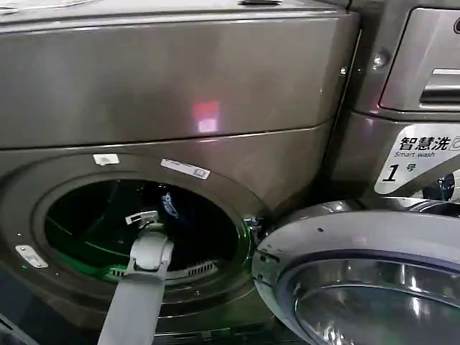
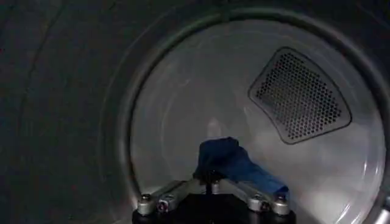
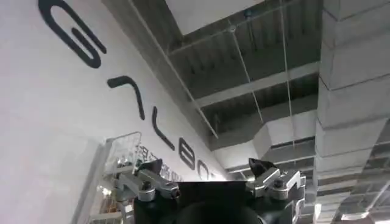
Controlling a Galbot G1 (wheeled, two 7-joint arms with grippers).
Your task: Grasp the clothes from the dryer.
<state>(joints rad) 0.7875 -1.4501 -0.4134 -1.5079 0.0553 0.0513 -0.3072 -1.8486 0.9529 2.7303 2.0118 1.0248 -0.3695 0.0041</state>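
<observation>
The dryer is a grey front-loader with its round opening uncovered. My left arm reaches through that opening into the dark drum. In the left wrist view the left gripper is shut on a blue piece of clothes, which bunches at the fingertips and trails off to one side. From the head view the left gripper sits inside the drum with the blue clothes just beyond it. My right gripper is parked away from the dryer, open and empty, pointing up at a ceiling.
The dryer's round glass door hangs open at the lower right, close beside the opening. A second machine with a white label stands to the right. The drum's back wall carries a perforated vent.
</observation>
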